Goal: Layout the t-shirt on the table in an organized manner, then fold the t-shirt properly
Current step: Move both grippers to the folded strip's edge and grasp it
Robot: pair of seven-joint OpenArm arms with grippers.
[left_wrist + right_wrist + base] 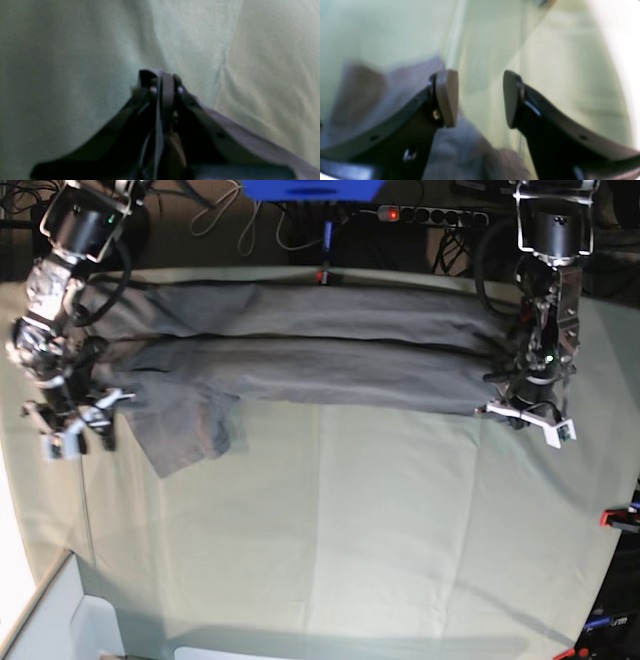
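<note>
The left gripper (pixel 166 85) has its jaws drawn together, pinching a thin edge of the t-shirt (pixel 250 147); in the left wrist view the grey cloth runs up between the two dark fingers (pixel 167 92) and spreads away beneath them on one side. Around that grip lies only the pale green cover of the counter (pixel 75 62), creased in soft ridges.

The right gripper (pixel 480 98) has its jaws standing wide, the two dark grey pads (pixel 447 97) well apart with nothing between them. Blurred grey cloth shows below and beside one finger; whether the pad touches it cannot be told.

In the base view the left gripper (pixel 528 408) sits at the end of the t-shirt (pixel 300 345) on that view's right, at the shirt's near corner. The right gripper (pixel 68 420) hangs by the opposite end, just beside a sleeve that juts toward the near side of the counter (pixel 350 540). The shirt lies stretched in a long band across the far part of the counter, with lengthwise folds running along it.

Beyond the far edge are dark cables, a power strip (pixel 430 216) with a lit red switch, and a blue object (pixel 310 188). Red-orange clamps (pixel 620 518) grip the counter's edge at the view's right. A white box (pixel 60 620) stands at the near corner on the view's left.
</note>
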